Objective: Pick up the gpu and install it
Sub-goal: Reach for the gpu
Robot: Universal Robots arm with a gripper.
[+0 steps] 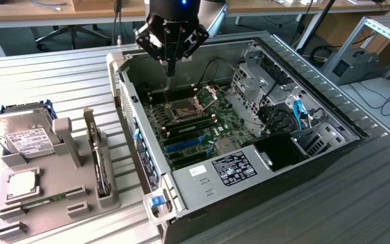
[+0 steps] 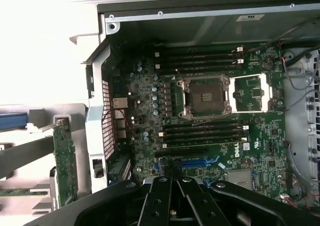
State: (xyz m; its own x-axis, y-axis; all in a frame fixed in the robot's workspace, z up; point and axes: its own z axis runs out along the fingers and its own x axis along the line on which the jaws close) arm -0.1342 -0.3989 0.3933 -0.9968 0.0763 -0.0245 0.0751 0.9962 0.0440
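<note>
Hanging over the open computer case (image 1: 195, 193), the gripper (image 1: 170, 70) points straight down above the middle of the motherboard (image 1: 225, 119). Its fingers (image 2: 160, 201) are pressed together and hold nothing. The case lies on its side, open face up. Its walls rim the board, and drive cages along the exterior view's right wall narrow the room there. The space above the single processor socket (image 1: 181, 111) stays free. On the exterior view's left, one grey holder (image 1: 53, 218) sits just beside the case wall on the slatted table (image 1: 59, 76). One gpu (image 1: 99, 157) stands on edge in the holder's slot nearest the case, untouched and well apart from the gripper. One hard drive (image 1: 22, 134) and one processor chip (image 1: 22, 184) also rest in the holder. The wrist is upright, with the gripper body directly above the fingers.
</note>
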